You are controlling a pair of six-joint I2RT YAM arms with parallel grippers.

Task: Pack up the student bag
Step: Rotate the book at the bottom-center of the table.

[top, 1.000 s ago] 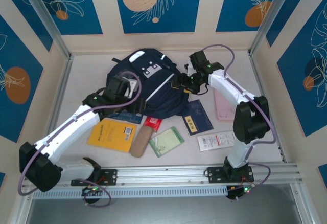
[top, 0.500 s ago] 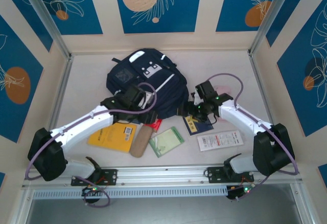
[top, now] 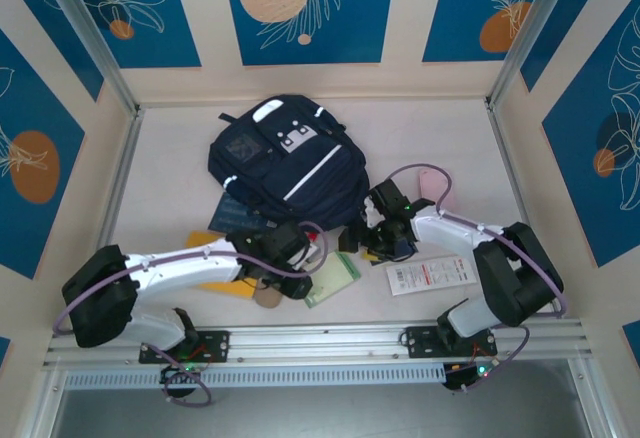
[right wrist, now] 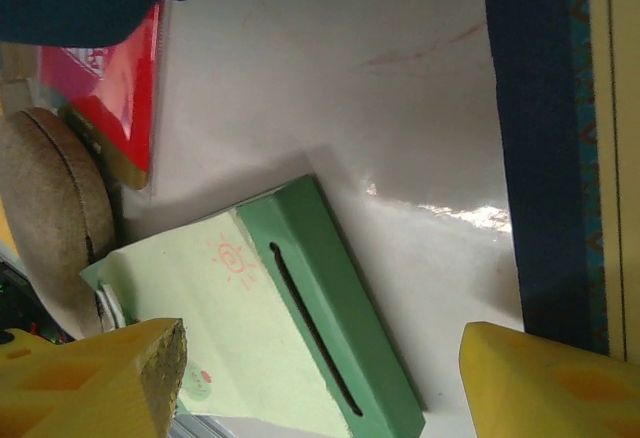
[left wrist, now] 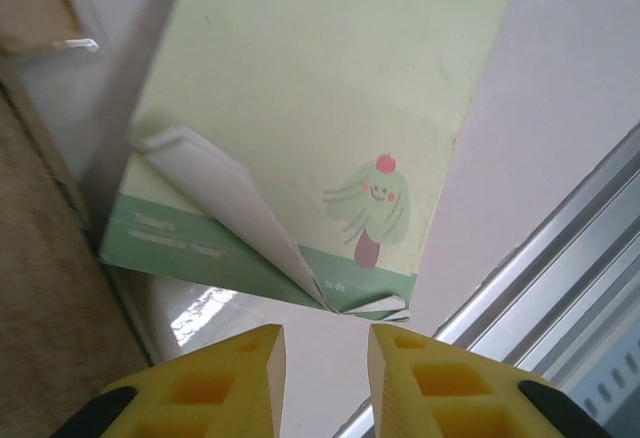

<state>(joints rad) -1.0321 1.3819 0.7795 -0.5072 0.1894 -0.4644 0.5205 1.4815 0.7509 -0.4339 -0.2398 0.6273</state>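
Lower centre, top view: green notepad [top: 337, 276]. L fingers [left wrist: 235, 383] narrowly apart by its curled corner, R fingers [right wrist: 110, 378] spread (both empty); pinch edge squarely.

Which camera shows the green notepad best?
Left wrist: the notepad is close, its tree drawing and curled page clear. Right wrist shows its green binding end. Top view shows it tiny, partly hidden.

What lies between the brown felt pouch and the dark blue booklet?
In the right wrist view: a light green notepad with a green spine, then bare white table.
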